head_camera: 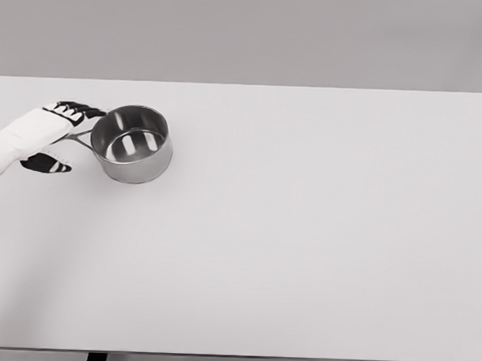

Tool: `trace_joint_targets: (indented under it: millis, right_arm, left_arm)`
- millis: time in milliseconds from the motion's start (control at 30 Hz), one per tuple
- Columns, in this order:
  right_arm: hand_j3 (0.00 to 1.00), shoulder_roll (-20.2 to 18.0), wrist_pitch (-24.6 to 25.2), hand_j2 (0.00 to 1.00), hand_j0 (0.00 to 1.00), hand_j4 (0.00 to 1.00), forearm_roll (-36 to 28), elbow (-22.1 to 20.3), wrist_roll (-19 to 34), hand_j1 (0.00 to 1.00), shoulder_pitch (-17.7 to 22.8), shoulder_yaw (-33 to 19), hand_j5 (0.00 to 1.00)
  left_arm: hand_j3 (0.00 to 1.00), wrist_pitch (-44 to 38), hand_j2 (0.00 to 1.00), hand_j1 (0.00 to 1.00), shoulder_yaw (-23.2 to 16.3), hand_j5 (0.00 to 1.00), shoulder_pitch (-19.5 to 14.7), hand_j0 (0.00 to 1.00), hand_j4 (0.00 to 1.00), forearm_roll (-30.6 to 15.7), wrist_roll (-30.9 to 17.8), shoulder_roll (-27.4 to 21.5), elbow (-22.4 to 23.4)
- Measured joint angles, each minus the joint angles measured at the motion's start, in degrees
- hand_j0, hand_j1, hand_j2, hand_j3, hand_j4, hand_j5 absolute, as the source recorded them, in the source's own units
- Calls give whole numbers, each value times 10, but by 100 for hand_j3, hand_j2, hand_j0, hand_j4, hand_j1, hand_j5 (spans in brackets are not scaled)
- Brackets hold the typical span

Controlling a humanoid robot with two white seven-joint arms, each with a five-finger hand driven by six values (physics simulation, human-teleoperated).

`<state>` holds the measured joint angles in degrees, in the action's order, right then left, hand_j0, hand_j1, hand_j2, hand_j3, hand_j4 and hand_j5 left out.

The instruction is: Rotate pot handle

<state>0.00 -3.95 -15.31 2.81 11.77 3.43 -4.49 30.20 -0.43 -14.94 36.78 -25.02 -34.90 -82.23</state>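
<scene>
A steel pot [133,143] stands upright at the far left of the white worktop [302,246], its thin handle [81,135] pointing left. The left hand [38,135] sits over that handle, dark fingers [79,109] reaching the pot's rim, thumb below.

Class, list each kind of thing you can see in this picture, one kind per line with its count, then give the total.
Metal pot: 1
Robot hand, the left one, at the pot's handle: 1
White table: 1
Total: 3
</scene>
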Motion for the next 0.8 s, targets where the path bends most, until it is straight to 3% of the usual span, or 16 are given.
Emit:
trace_joint_targets:
  millis: [100, 133, 233, 367, 500, 633, 800]
  right_arm:
    - [100, 0, 0, 100, 100, 100, 0, 0, 0, 100, 0, 0, 100]
    - [100, 0, 0, 100, 100, 100, 0, 0, 0, 100, 0, 0, 100]
    - [100, 0, 0, 100, 100, 100, 0, 0, 0, 100, 0, 0, 100]
    - [100, 0, 0, 100, 100, 100, 0, 0, 0, 100, 0, 0, 100]
    - [100, 0, 0, 100, 100, 100, 0, 0, 0, 100, 0, 0, 100]
    - [100, 0, 0, 100, 100, 100, 0, 0, 0, 100, 0, 0, 100]
    - [100, 0, 0, 100, 100, 100, 0, 0, 0, 100, 0, 0, 100]
  left_arm:
    - [100, 4, 100, 100, 33, 100, 40, 100, 100, -30, 0, -13, -43]
    - [100, 11, 100, 100, 49, 100, 69, 100, 100, -47, 0, -18, -62]
    - [100, 35, 100, 100, 101, 100, 120, 100, 100, -117, 0, -25, -117]
    - [100, 45, 100, 100, 139, 100, 142, 100, 100, -224, 0, -37, -168]
    - [100, 48, 100, 100, 126, 100, 143, 100, 100, -269, -1, -43, -199]
    - [100, 49, 100, 100, 88, 100, 136, 100, 100, -279, -4, -44, -207]
    - [100, 49, 100, 100, 74, 100, 140, 100, 100, -281, -5, -45, -210]
